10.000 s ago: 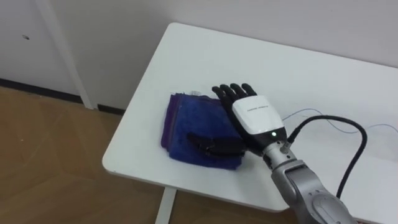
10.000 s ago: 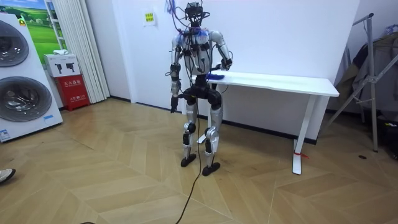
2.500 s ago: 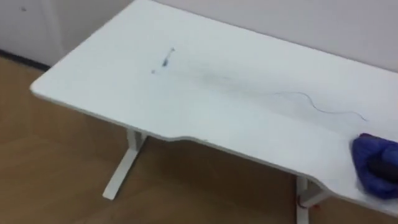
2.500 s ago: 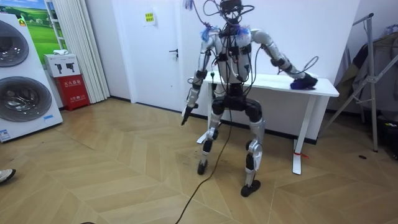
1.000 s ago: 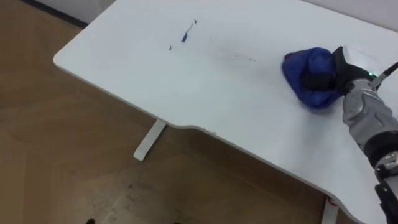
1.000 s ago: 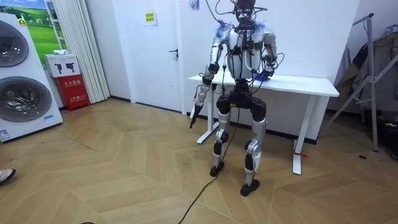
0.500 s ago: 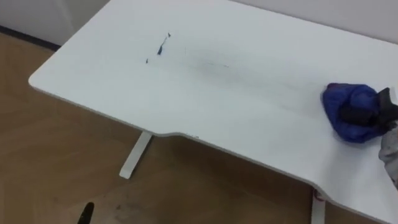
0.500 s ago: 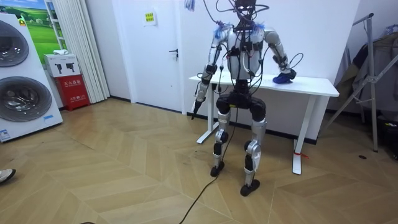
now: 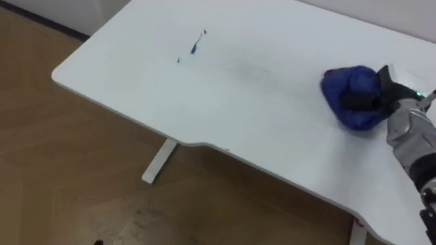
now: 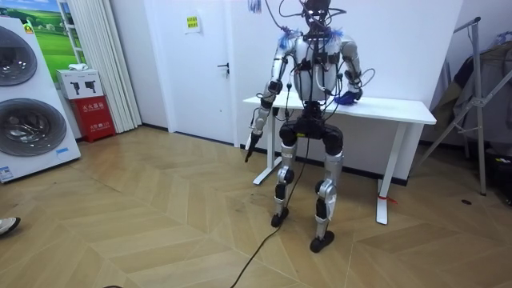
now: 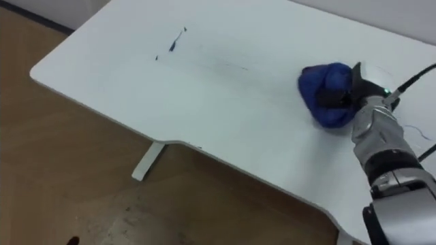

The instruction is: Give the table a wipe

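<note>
Your right hand [image 9: 383,94] has its dark fingers curled into the bunched blue cloth [image 9: 347,92], which sits on the white table [image 9: 225,112] toward its right side. Dark marks [image 9: 193,47] lie well apart, further left. Your left hand [image 10: 253,142] hangs by the table's end.

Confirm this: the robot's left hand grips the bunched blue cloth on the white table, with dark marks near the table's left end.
Wrong hand: the right eye view shows the right hand gripping the blue cloth on the white table. The dark marks are near its left end.
</note>
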